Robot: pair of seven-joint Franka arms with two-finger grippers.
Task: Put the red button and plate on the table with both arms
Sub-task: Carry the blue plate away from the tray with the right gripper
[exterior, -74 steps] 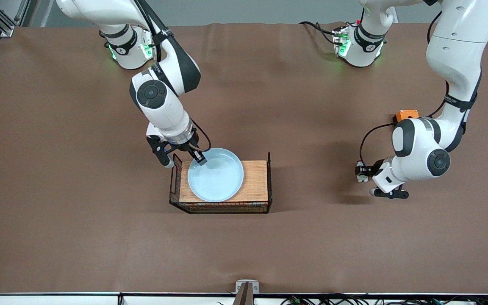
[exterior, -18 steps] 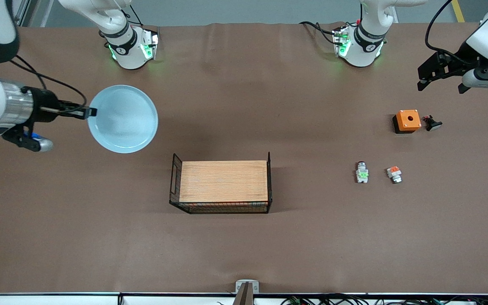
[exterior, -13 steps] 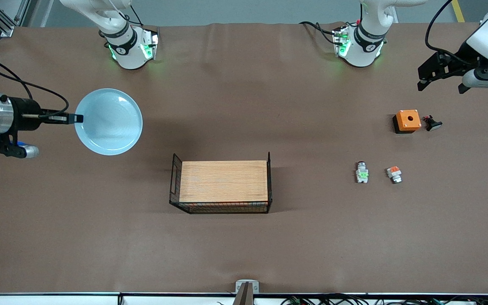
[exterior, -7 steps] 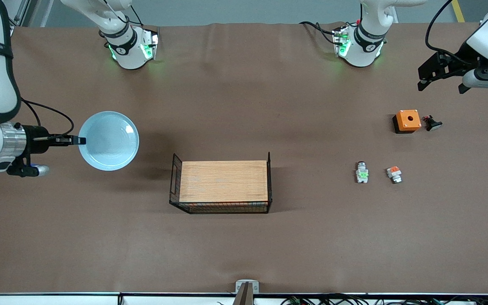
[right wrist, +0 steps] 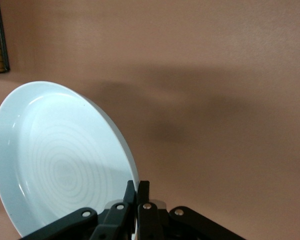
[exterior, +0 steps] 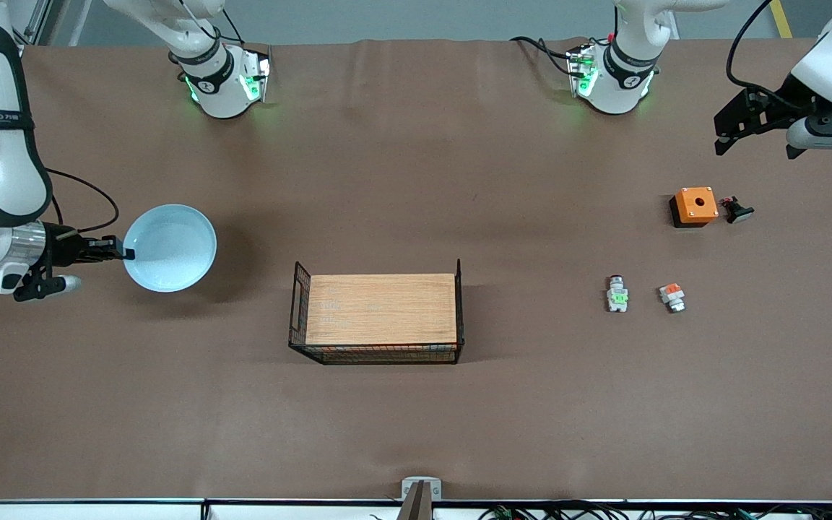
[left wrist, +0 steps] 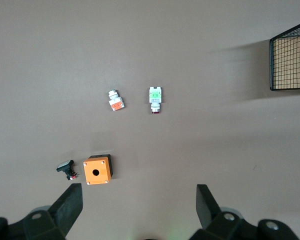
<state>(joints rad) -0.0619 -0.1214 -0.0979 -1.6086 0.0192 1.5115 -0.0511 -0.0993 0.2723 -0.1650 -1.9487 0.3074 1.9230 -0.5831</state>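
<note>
The pale blue plate [exterior: 170, 248] is held by its rim in my right gripper [exterior: 126, 253], tilted a little above the brown table [exterior: 416, 433] toward the right arm's end. In the right wrist view the fingers pinch the rim of the plate [right wrist: 60, 160] at my right gripper [right wrist: 138, 189]. The red button [exterior: 617, 295], a white-grey piece with a green mark, lies on the table toward the left arm's end; it also shows in the left wrist view [left wrist: 155, 98]. My left gripper [exterior: 752, 148] is open and empty, high over the table near the orange box; it also shows in the left wrist view [left wrist: 140, 202].
A like piece with an orange-red mark [exterior: 672, 297] lies beside the red button. An orange box with a hole [exterior: 695, 206] and a small black part [exterior: 737, 209] lie farther from the front camera. A wood-topped black wire tray [exterior: 380, 310] stands mid-table, with nothing on it.
My right gripper has carried the plate off the wire tray toward the right arm's end. The left gripper has lifted away from the red button and waits.
</note>
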